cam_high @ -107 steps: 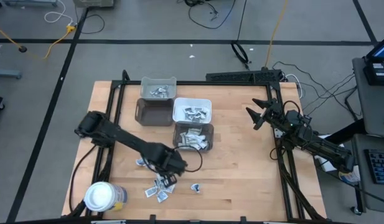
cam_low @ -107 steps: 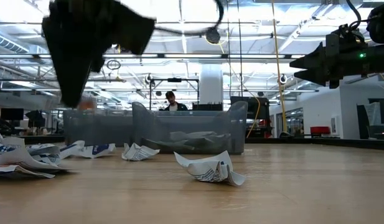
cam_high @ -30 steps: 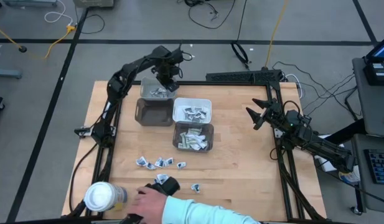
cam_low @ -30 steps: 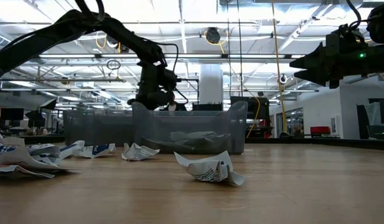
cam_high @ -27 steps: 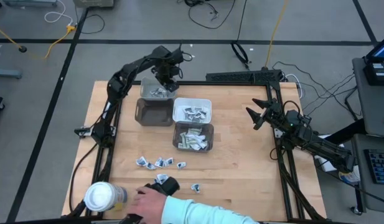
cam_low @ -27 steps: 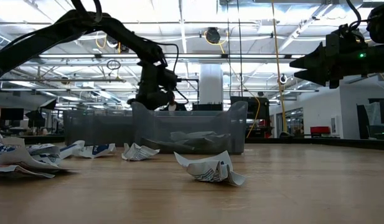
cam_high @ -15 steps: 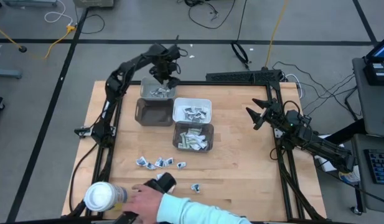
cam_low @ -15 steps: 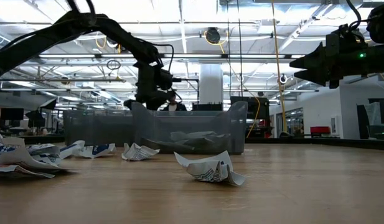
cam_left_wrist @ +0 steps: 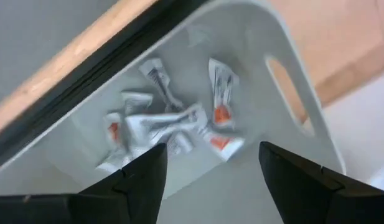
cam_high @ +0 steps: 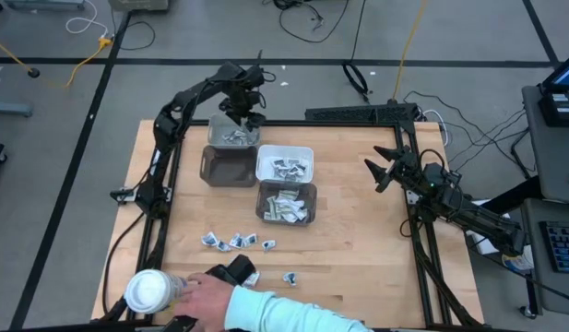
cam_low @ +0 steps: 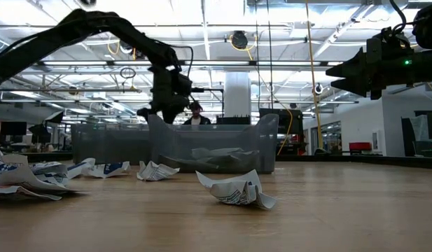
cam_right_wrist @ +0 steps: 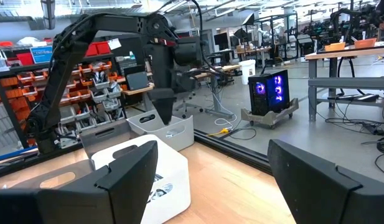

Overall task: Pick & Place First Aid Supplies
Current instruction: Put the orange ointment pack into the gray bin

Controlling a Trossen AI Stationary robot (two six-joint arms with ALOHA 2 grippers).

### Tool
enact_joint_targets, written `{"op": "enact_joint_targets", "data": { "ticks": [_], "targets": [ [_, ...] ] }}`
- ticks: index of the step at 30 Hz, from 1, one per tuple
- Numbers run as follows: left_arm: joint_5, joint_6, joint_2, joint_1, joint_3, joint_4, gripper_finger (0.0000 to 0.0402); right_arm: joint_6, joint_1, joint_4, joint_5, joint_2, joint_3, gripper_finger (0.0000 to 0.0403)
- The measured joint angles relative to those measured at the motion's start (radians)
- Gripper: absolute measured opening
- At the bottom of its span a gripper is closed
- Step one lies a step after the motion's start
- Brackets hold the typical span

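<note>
The left gripper (cam_high: pixel 244 111) hangs empty with fingers apart above the far grey bin (cam_high: pixel 234 133), which holds white packets (cam_left_wrist: pixel 163 121) with orange marks. Beside it, the white bin (cam_high: pixel 284 163) and the near grey bin (cam_high: pixel 286 203) hold packets too, probably similar; the right gripper (cam_high: pixel 380 168) waits spread wide and empty, well apart from the bins.

Wooden table (cam_high: pixel 358 249): four bins (cam_high: pixel 231 166), loose packets (cam_high: pixel 236 242), white-lidded jar (cam_high: pixel 148 291)

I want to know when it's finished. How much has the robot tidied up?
Done: packets lie in three bins. In hand: nothing; the left gripper hangs open above the far bin. The right gripper waits open at the right. Left: loose packets on the table, where a person's hand reaches.
</note>
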Motion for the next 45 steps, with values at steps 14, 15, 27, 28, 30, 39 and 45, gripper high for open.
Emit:
{"op": "enact_joint_targets", "data": {
  "ticks": [14,15,27,28,30,39,45],
  "targets": [
    [-0.197,0.379,-0.205,-0.034,-0.010,-0.135,0.0268,0.000,0.000,0.000,0.000,0.000,0.000,0.0297],
    [-0.197,0.366,-0.221,-0.043,-0.025,-0.131,0.0269,0.000,0.000,0.000,0.000,0.000,0.000,0.0297],
    [-0.193,0.174,-0.593,-0.314,-0.582,0.103,0.0269,0.000,0.000,0.000,0.000,0.000,0.000,0.0297],
    [-0.191,0.146,-0.622,-0.349,-0.620,0.110,0.0269,0.000,0.000,0.000,0.000,0.000,0.000,0.0297],
    [-0.181,0.087,-0.669,-0.421,-0.683,0.108,0.0269,0.000,0.000,0.000,0.000,0.000,0.000,0.0297],
    [-0.181,-0.353,-0.794,-0.787,-0.833,0.108,0.0269,0.000,0.000,0.000,0.000,0.000,0.000,0.0297],
    [-0.175,-0.650,-0.799,-1.034,-0.838,0.112,0.0269,0.000,0.000,0.000,0.000,0.000,0.000,0.0297]
  ]
}}
